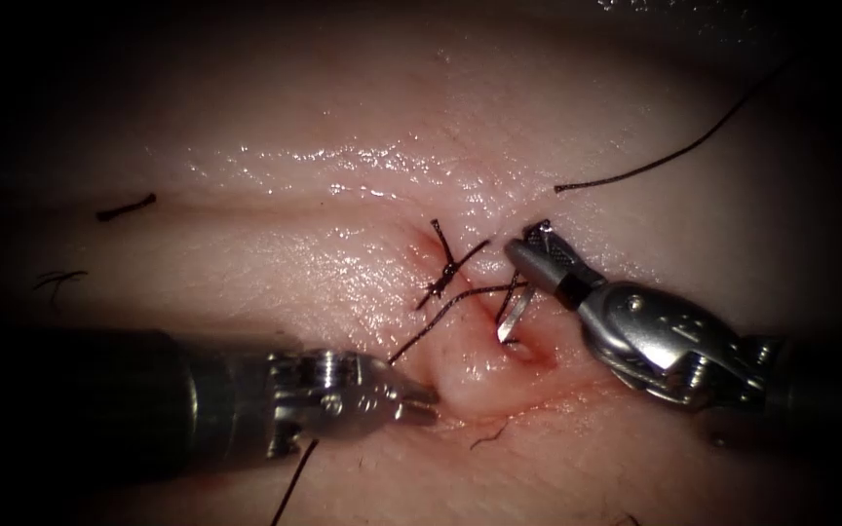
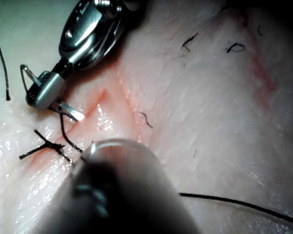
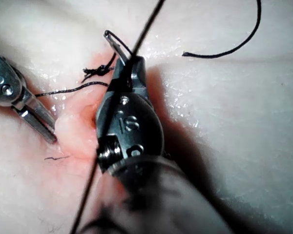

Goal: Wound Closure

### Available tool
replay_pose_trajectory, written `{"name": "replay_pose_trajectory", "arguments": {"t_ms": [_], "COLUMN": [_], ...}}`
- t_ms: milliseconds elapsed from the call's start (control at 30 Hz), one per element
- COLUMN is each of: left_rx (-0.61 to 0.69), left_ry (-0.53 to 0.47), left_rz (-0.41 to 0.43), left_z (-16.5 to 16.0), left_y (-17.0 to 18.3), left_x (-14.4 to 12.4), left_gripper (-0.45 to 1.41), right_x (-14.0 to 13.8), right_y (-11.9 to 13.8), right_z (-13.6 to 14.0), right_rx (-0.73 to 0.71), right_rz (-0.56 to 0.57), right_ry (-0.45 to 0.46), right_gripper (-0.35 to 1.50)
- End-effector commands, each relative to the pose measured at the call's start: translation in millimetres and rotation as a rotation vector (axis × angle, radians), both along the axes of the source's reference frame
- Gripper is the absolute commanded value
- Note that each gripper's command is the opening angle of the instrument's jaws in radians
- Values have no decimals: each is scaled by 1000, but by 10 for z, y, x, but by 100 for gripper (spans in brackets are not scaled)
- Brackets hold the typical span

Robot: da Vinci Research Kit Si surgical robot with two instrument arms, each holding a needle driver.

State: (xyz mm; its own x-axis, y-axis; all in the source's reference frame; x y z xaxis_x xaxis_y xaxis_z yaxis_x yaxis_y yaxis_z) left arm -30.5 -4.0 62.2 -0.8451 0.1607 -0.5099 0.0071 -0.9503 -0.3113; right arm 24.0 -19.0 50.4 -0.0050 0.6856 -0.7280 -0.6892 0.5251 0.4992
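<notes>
A surgical-training bench in a research lab, not an operating room; the working surface is a slab of pale, glistening pork-belly tissue [image 1: 275, 244] with stray dark hairs on it, lit by a narrow endoscope light that falls off to black at the edges; two slim metal robotic needle drivers work over it, the left tool [image 1: 421, 401] and the right tool [image 1: 536, 255], facing each other across a short reddened cut [image 1: 499, 341]; just beside the right tool's tip sits a tied knot of dark suture thread [image 1: 448, 265]; loose cut ends of thread [image 1: 127, 206] lie well beyond the left tool; red fluid [image 1: 528, 353] stains the cut between the two tips.
</notes>
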Motion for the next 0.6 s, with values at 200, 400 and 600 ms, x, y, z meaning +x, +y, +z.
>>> {"name": "replay_pose_trajectory", "arguments": {"t_ms": [200, 400, 600], "left_rx": [4, 3, 1], "left_ry": [0, 1, 1], "left_rz": [-2, -3, -7], "left_z": [6, 7, 8], "left_y": [-2, -2, -3], "left_x": [-2, -3, -5], "left_gripper": [10, 9, 9], "right_x": [16, 21, 24], "right_y": [-9, -12, -12], "right_z": [-1, -3, -2], "right_rx": [67, 141, 269], "right_rz": [-13, 7, 49], "right_ry": [45, 112, 218], "right_gripper": [-35, -35, -35]}}
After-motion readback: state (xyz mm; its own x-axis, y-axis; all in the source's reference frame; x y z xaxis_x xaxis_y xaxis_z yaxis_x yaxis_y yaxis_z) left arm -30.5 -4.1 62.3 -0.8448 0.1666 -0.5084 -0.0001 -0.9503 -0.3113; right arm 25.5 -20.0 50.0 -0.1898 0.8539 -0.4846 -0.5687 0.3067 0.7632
